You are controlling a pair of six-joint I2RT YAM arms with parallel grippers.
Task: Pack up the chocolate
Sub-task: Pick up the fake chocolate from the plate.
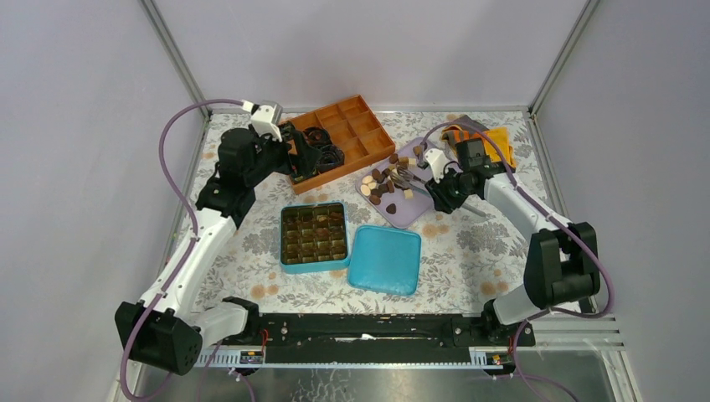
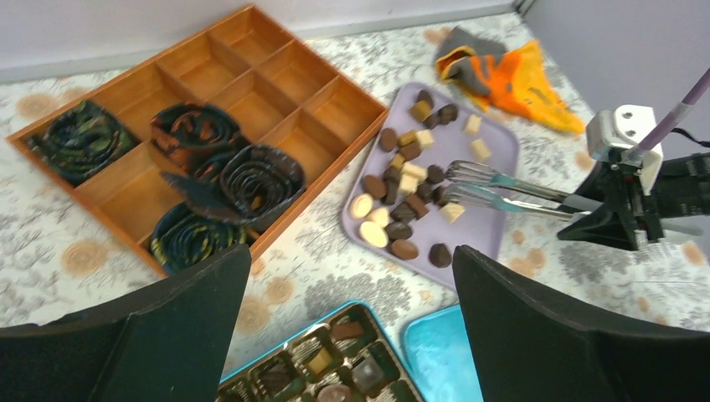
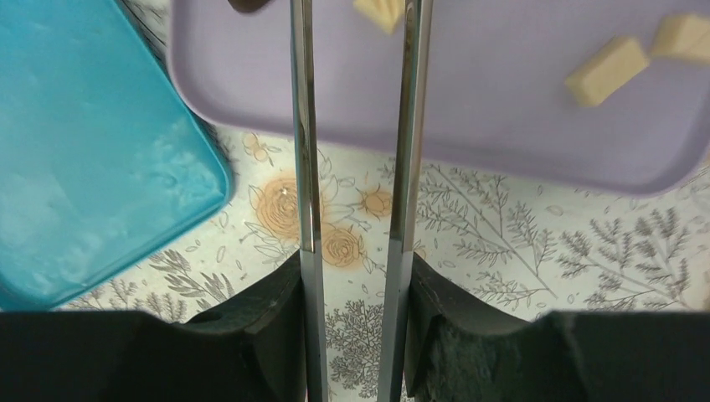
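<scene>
The chocolate (image 1: 385, 182) lies as dark, brown and cream pieces on a purple tray (image 1: 412, 211), also in the left wrist view (image 2: 402, 193). An open teal box (image 1: 314, 234) with plastic cells holds several pieces (image 2: 335, 360). My right gripper (image 1: 437, 189) is shut on metal tongs (image 1: 406, 177), whose tips hang apart over the tray's chocolate (image 2: 469, 184). In the right wrist view the tong arms (image 3: 303, 167) run between my fingers (image 3: 356, 310) over the tray (image 3: 502, 117). My left gripper (image 1: 290, 144) is open and empty (image 2: 352, 318), above the wooden box.
The teal lid (image 1: 385, 260) lies right of the box. A wooden divided box (image 1: 343, 134) at the back holds dark rolled-up fabric strips (image 2: 251, 176). An orange and grey cloth (image 1: 490, 134) lies at the back right.
</scene>
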